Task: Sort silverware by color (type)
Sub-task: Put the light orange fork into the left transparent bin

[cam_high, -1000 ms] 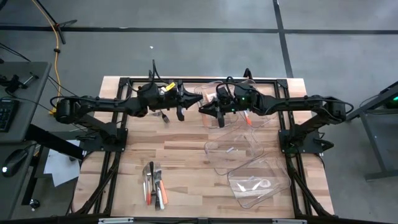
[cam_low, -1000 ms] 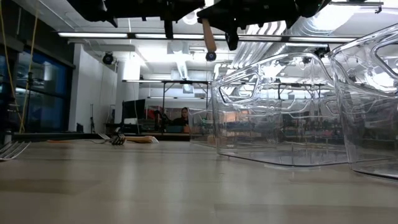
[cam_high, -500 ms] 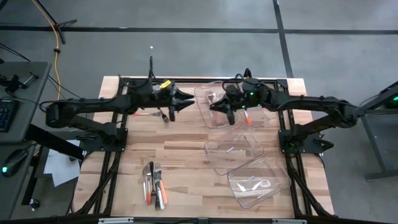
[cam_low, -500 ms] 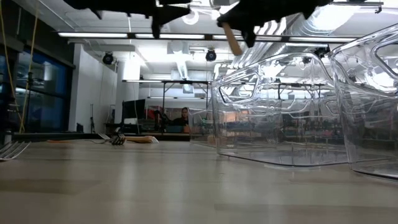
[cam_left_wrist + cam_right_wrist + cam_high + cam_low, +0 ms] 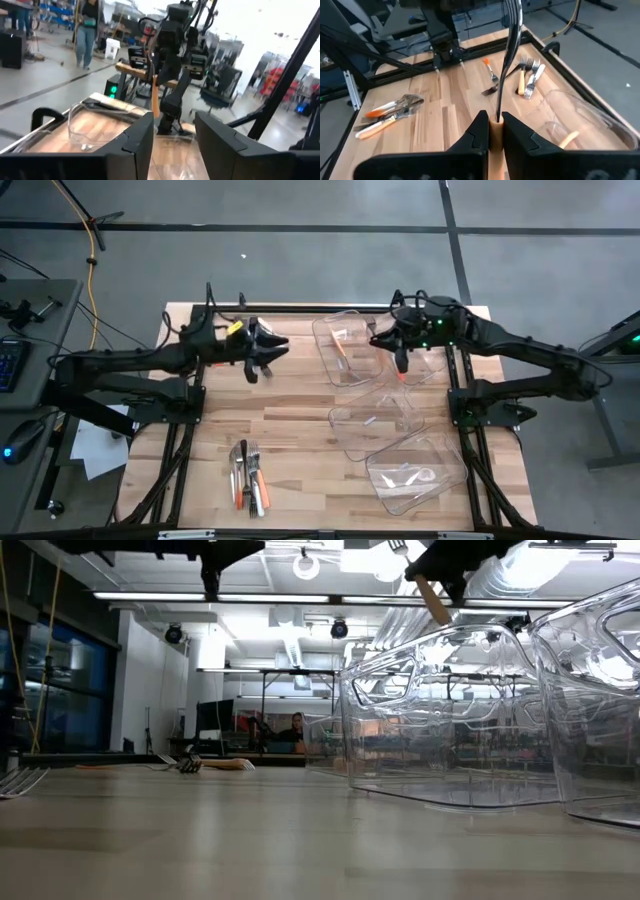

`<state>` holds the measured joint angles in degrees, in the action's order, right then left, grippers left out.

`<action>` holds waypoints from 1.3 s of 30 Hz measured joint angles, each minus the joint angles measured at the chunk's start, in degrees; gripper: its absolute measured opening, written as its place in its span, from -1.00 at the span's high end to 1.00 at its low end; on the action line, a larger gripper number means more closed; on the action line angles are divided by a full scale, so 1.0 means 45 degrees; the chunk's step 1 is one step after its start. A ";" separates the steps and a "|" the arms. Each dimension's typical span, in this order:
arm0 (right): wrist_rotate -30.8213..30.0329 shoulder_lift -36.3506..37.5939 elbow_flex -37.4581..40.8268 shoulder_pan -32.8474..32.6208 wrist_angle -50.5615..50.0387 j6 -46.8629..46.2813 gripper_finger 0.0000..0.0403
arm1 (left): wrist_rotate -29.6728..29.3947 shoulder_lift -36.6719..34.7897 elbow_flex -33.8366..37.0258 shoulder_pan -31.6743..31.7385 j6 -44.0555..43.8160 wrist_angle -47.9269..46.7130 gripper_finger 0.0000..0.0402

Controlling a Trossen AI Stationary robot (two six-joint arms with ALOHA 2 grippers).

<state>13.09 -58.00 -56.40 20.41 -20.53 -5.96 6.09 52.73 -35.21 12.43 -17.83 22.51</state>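
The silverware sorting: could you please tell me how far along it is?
Done: a few pieces lie in the clear bins. In hand: the right gripper is shut on an orange-handled fork; the left gripper is open and empty. Left: the front pile and the far forks.

Orange-handled fork (image 5: 506,55) upright over bin

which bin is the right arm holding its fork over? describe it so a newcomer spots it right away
Look at the four clear bins on the table's right half in the high view. It is the one of the two far bins, nearest the table's back edge, under the right gripper and its orange-handled fork. Like the other far bin, it already holds an orange-handled piece.
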 joint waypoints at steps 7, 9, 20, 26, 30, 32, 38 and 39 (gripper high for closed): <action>0.0008 -0.0022 0.0000 -0.0007 0.0092 0.0000 0.93 | -0.1119 -0.0029 0.0487 -0.0473 0.0635 0.0634 0.50; 0.0007 -0.0086 0.0004 -0.0007 0.0160 0.0000 0.93 | -0.1162 -0.0029 0.0497 -0.0471 0.0871 0.0679 0.62; 0.0001 -0.0835 0.0000 -0.0036 0.1115 -0.1430 0.93 | -0.1176 -0.0029 0.0497 -0.0471 0.0984 0.0695 0.99; 0.0100 -0.3246 -0.0964 0.0073 0.1355 -0.1863 0.93 | -0.1181 -0.0024 0.0497 -0.0331 0.0898 0.0694 1.00; 0.0073 -0.5431 -0.2168 0.0451 0.0327 -0.2009 0.93 | -0.1185 -0.0024 0.0497 -0.0222 0.0653 0.0689 1.00; -0.0173 -0.6397 -0.2627 0.0709 -0.0176 -0.2050 0.93 | -0.1186 -0.0024 0.0497 -0.0219 0.0657 0.0688 1.00; -0.0852 -0.8712 -0.3319 0.1639 -0.1263 -0.2684 0.93 | -0.1215 -0.0024 0.0497 -0.0224 0.0657 0.0494 1.00; -0.0859 -0.8967 -0.3373 0.1749 -0.1296 -0.2691 0.93 | -0.1275 -0.0019 0.0497 -0.0224 0.0657 0.0459 1.00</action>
<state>9.22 -98.35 -71.58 28.28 -26.36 -18.07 0.36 52.64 -32.97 11.42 -14.87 24.57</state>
